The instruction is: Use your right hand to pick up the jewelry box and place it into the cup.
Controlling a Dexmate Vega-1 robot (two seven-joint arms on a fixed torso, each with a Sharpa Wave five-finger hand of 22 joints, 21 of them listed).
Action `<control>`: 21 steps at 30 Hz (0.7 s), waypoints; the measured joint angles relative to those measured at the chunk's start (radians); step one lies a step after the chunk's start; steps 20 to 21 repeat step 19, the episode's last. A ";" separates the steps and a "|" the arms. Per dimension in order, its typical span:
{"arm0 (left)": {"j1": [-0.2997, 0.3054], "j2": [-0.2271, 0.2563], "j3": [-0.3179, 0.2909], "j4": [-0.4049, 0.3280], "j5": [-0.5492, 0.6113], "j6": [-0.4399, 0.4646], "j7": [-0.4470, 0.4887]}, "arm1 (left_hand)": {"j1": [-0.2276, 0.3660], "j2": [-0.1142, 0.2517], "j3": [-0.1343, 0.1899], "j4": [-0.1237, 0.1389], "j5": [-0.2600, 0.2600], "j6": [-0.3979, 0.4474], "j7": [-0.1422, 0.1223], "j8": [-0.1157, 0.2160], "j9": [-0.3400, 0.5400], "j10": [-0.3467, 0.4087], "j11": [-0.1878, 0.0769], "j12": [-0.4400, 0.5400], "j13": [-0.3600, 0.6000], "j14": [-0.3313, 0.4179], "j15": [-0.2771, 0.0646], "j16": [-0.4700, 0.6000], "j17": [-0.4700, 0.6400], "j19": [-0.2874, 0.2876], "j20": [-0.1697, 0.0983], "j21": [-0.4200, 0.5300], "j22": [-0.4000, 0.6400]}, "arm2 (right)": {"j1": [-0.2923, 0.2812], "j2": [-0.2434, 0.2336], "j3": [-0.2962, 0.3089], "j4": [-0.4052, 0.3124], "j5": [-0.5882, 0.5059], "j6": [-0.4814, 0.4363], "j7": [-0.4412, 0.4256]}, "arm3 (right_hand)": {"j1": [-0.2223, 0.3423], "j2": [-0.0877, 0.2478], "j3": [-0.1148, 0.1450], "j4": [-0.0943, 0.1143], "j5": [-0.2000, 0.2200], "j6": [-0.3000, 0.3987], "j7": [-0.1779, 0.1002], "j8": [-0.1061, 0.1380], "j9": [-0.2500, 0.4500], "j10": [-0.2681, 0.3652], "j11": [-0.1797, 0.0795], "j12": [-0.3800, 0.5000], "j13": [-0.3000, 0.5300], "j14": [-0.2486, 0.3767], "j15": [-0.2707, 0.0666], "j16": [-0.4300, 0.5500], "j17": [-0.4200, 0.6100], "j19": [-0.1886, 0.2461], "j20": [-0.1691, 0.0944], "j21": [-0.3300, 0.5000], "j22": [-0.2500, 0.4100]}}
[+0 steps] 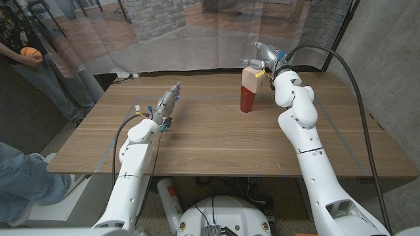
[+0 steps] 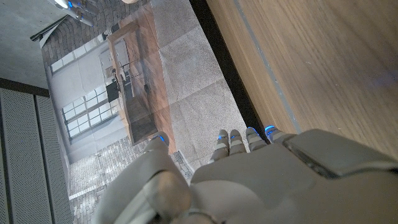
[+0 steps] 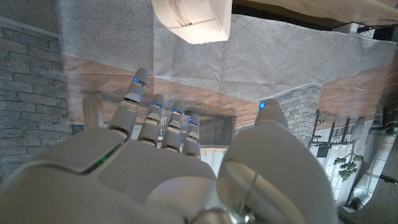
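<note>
A red cup [image 1: 246, 101] stands upright on the wooden table [image 1: 216, 137], toward the far right. A pale pink jewelry box [image 1: 250, 79] sticks up out of the cup's mouth. My right hand [image 1: 264, 54] hovers just above and behind the box. In the right wrist view its fingers [image 3: 149, 115] are spread with nothing between them, and the box [image 3: 193, 18] lies beyond the fingertips with a gap between. My left hand [image 1: 167, 103] hovers above the table at the left with its fingers [image 2: 239, 140] stretched out toward the far edge, holding nothing.
A person stands at the far left holding an orange ball [image 1: 29, 52]. A leg in jeans [image 1: 23, 180] shows at the near left corner. A black cable [image 1: 354, 78] arcs over the right side. Bare wood lies between my two hands.
</note>
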 measured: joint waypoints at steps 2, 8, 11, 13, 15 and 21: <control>0.002 0.000 0.000 -0.002 -0.001 0.000 0.000 | 0.000 0.000 0.000 0.000 0.000 0.000 0.000 0.000 0.000 0.000 0.000 0.000 0.000 0.000 0.000 0.000 0.000 0.000 0.000 0.000 0.000 | 0.000 -0.002 0.002 -0.007 -0.002 0.005 0.000 | 0.000 0.000 0.000 0.000 0.000 0.000 0.000 0.000 -0.001 0.000 0.000 0.000 0.000 -0.001 -0.001 0.000 0.000 0.000 0.000 -0.001 0.000; 0.002 0.000 -0.001 -0.003 -0.004 0.000 0.002 | 0.000 0.000 -0.003 -0.003 0.000 0.000 0.000 0.000 0.000 0.000 0.000 0.000 0.000 0.000 0.000 0.000 0.000 0.000 0.000 0.000 0.000 | 0.000 -0.005 0.003 -0.021 -0.003 0.008 0.000 | -0.004 0.004 0.000 0.000 0.004 0.000 0.000 0.000 -0.001 0.006 -0.005 0.001 0.000 -0.001 -0.001 0.000 0.000 0.000 0.000 -0.004 0.000; 0.007 0.001 -0.003 -0.007 -0.005 0.000 0.003 | 0.000 0.000 -0.003 -0.003 0.000 0.000 0.000 0.000 0.000 0.000 0.000 0.000 0.000 0.000 0.000 0.000 0.000 0.000 0.000 0.000 0.000 | 0.002 -0.005 0.004 -0.024 -0.014 0.018 0.004 | -0.004 0.004 0.000 0.000 0.004 0.003 -0.003 0.000 -0.001 0.006 -0.005 0.008 0.000 -0.001 -0.001 0.000 0.000 -0.004 -0.004 -0.004 0.000; 0.008 0.001 -0.003 -0.007 -0.006 0.000 0.003 | 0.000 0.000 -0.003 -0.003 0.000 0.000 0.000 0.000 0.000 0.000 0.000 0.000 0.000 0.000 0.000 0.000 0.000 0.000 0.000 0.000 0.000 | 0.005 -0.004 0.004 -0.026 -0.016 0.020 0.006 | -0.004 0.004 -0.002 0.002 0.004 0.003 -0.003 0.000 -0.001 0.006 -0.005 0.008 0.000 -0.001 -0.002 0.000 0.000 -0.005 -0.005 -0.004 0.001; 0.009 0.001 -0.003 -0.008 -0.007 0.000 0.003 | 0.000 0.000 -0.003 -0.003 0.000 0.000 0.000 0.000 0.000 0.000 0.000 0.000 0.000 0.000 0.000 0.000 0.000 0.000 0.000 0.000 0.000 | 0.006 -0.003 0.004 -0.027 -0.016 0.020 0.006 | -0.009 0.009 -0.004 0.004 0.004 0.003 -0.003 0.000 -0.001 0.006 -0.005 0.008 0.000 0.003 -0.005 0.000 0.000 -0.005 -0.005 -0.004 0.003; 0.009 0.001 -0.003 -0.008 -0.009 -0.001 0.003 | 0.000 0.000 -0.003 -0.003 0.000 0.000 0.000 0.000 0.000 0.000 0.000 0.000 0.000 0.000 0.000 0.000 0.000 0.000 0.000 0.000 0.000 | 0.010 0.000 0.004 -0.029 -0.016 0.020 0.006 | -0.012 0.012 -0.004 0.004 0.004 0.006 -0.006 0.000 -0.001 0.011 -0.011 0.008 0.000 0.007 -0.009 0.007 0.000 -0.005 -0.005 -0.004 0.003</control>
